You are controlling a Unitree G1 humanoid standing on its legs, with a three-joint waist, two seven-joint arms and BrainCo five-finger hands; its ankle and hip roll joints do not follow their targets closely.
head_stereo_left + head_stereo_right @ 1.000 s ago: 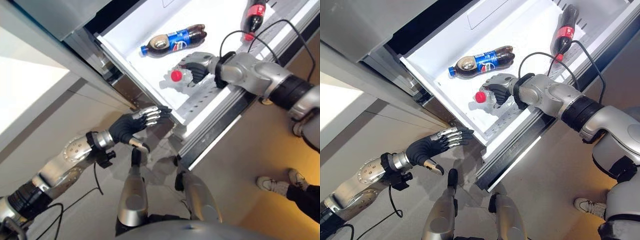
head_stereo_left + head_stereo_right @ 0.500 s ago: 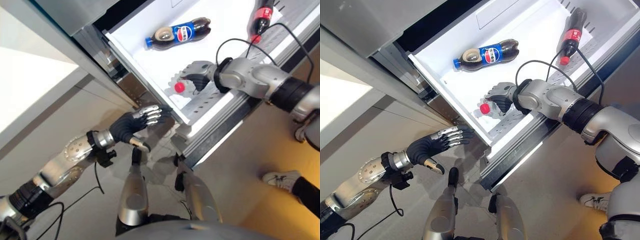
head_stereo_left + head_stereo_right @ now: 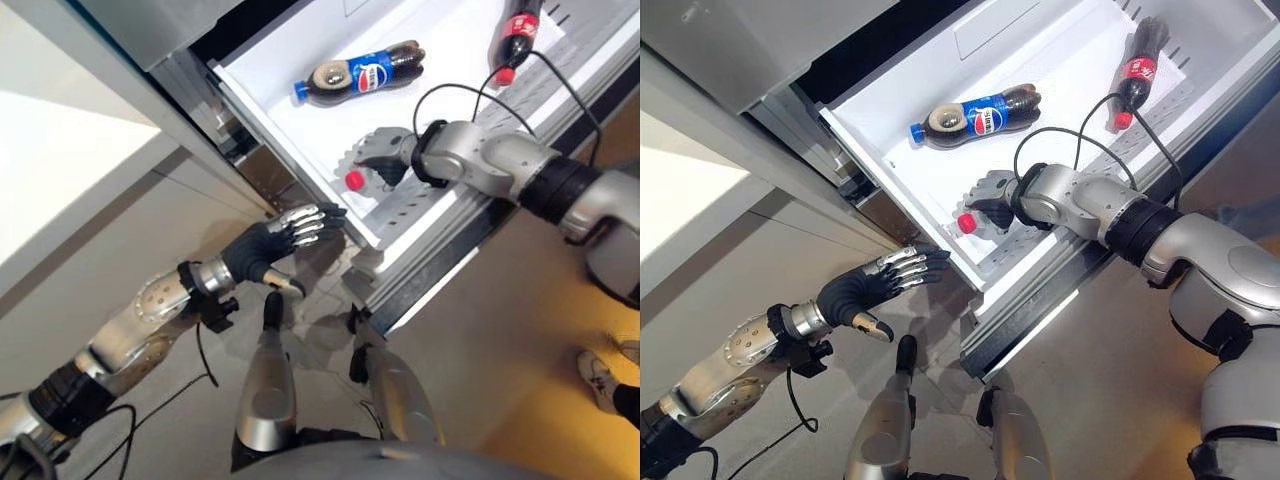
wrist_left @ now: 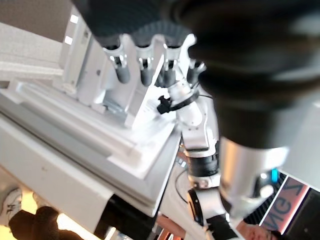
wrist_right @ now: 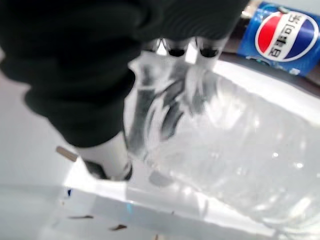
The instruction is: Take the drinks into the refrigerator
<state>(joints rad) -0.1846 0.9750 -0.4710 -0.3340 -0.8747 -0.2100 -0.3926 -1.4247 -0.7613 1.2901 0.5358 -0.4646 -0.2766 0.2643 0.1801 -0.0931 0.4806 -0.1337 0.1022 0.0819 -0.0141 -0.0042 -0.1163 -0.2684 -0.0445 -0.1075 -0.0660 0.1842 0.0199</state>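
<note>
Two hands show: the left hand point(image 3: 262, 250) hovers with fingers straight just outside the drawer's point(image 3: 280, 110) near corner; farther right, the right hand point(image 3: 385, 155) curls around the clear bottle point(image 3: 362, 176) by the front edge, with the blue-labelled cola bottle point(image 3: 360, 75) behind and the red-labelled bottle point(image 3: 512, 32) at the right end.

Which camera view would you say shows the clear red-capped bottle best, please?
The right eye view: the clear bottle lies in the drawer under the right hand, red cap showing. The left eye view is similar; the right wrist view shows its body close up.
</note>
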